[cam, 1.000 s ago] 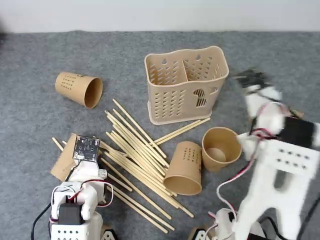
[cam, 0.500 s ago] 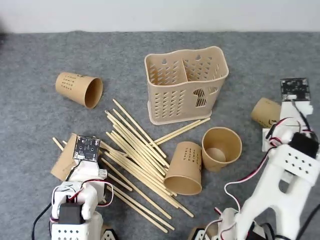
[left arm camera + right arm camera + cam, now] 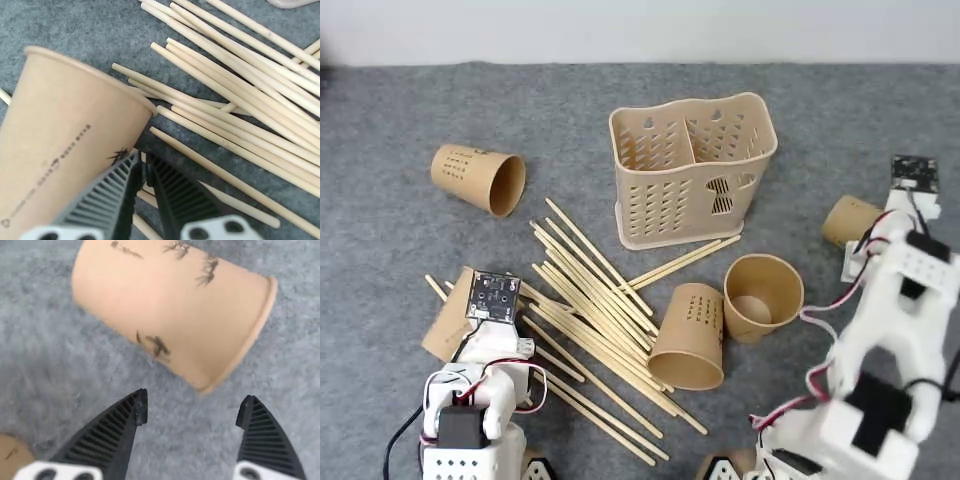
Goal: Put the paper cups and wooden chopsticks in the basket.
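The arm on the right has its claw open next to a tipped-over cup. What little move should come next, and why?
Probably ease the right gripper forward so its open fingers straddle the paper cup, then close. The cup lies on its side just beyond the fingertips, not between them, and it must go into the basket.

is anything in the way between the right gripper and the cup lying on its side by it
Nothing visible. The right gripper is open just off the rim of the cup, with bare grey mat between them.
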Motion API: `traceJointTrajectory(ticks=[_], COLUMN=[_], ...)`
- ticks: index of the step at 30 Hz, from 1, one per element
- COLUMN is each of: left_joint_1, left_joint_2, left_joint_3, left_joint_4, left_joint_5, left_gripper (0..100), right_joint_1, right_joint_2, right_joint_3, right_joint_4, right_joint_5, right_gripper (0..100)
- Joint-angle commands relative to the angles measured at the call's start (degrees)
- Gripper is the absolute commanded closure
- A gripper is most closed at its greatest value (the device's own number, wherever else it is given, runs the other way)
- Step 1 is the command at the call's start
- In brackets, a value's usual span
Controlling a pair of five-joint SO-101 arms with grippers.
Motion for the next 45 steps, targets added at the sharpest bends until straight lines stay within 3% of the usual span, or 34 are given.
traceJointTrajectory(ticks=[1, 9, 19, 21, 24, 28, 38, 45], left_joint_1=[0.0, 0.0, 0.0, 0.0, 0.0, 0.0, 0.0, 0.0], left_joint_2=[-0.88, -0.88, -0.88, -0.88, -0.88, -0.88, -0.88, -0.88], left_joint_3=[-1.01, -1.01, -1.01, -1.01, -1.01, -1.01, -1.01, -1.01], left_joint_4=[0.26, 0.26, 0.26, 0.26, 0.26, 0.26, 0.26, 0.26], left_joint_5=[0.44, 0.44, 0.44, 0.44, 0.44, 0.44, 0.44, 0.44], left_gripper=[99, 99, 99, 99, 99, 99, 99, 99], right_joint_1=[0.75, -1.71, -4.53, -4.44, -4.35, -3.91, -4.18, -9.36], right_joint_2=[3.03, 5.67, 5.23, 5.23, 5.23, 4.88, -12.7, -23.08], right_joint_3=[-7.12, -10.37, -10.64, -11.43, -11.78, -11.78, -21.36, -32.44], right_joint_4=[-1.01, -1.45, -1.71, -2.07, -1.8, -1.19, 26.77, 51.3], right_joint_5=[-0.7, -0.7, 0.18, 3.96, 9.05, 9.67, 18.64, 26.29], right_gripper=[69.6, 71.2, 92.4, 98.9, 98.8, 98.8, 98.8, 98.8])
